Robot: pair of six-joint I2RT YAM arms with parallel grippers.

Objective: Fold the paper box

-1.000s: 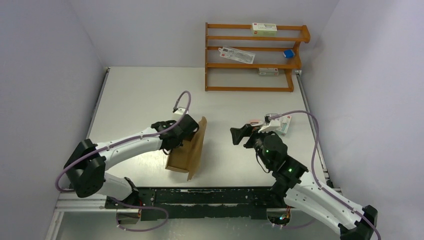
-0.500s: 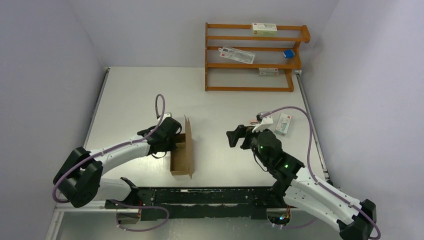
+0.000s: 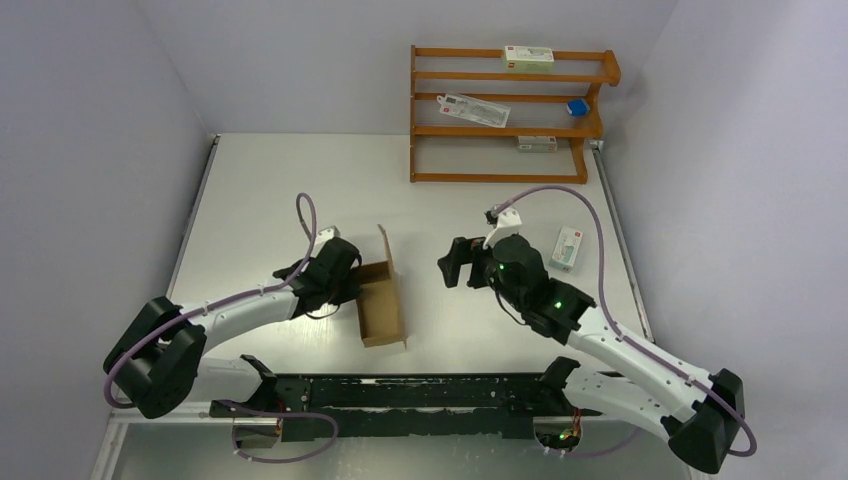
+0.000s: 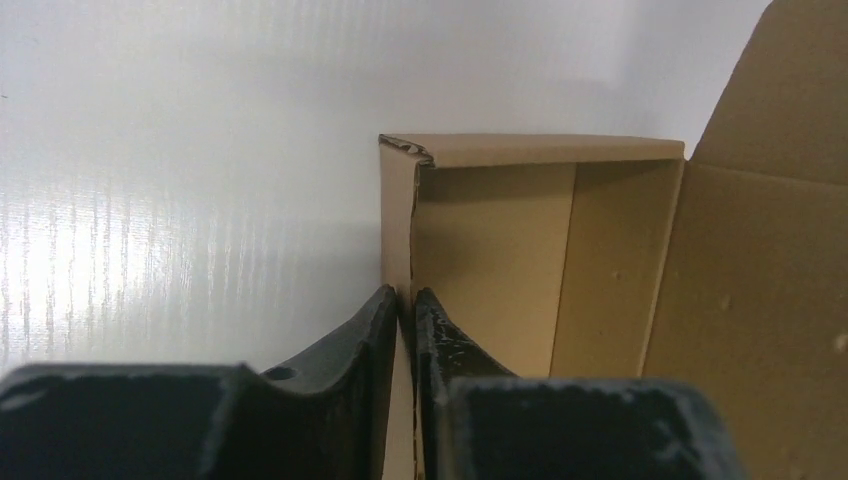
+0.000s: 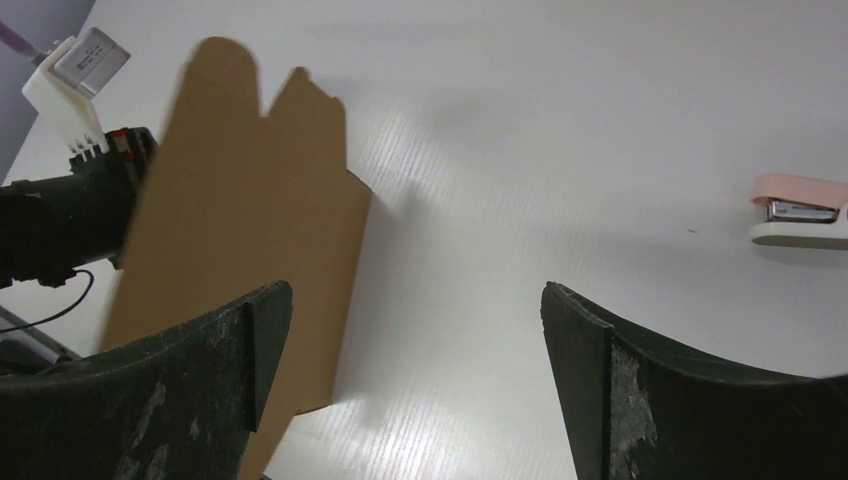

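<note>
The paper box (image 3: 381, 307) is a brown cardboard tray lying open side up on the table left of centre, its lid flap standing up along the right side. My left gripper (image 3: 353, 287) is shut on the box's left wall, one finger outside and one inside. In the left wrist view the fingertips (image 4: 403, 292) pinch that thin wall, and the box's inside (image 4: 500, 240) lies beyond them. My right gripper (image 3: 449, 268) hangs open to the right of the box, apart from it. The right wrist view has its wide jaws (image 5: 415, 290) above bare table, with the box's flap (image 5: 240, 200) to the left.
A wooden shelf rack (image 3: 500, 115) stands at the back right with small white cartons and a blue item on it. A white carton (image 3: 567, 247) lies on the table right of the right arm. A pink stapler (image 5: 795, 210) lies near the right gripper.
The left gripper moved lower at the box, which stayed open side up. The right arm reached left toward the box, still open.
</note>
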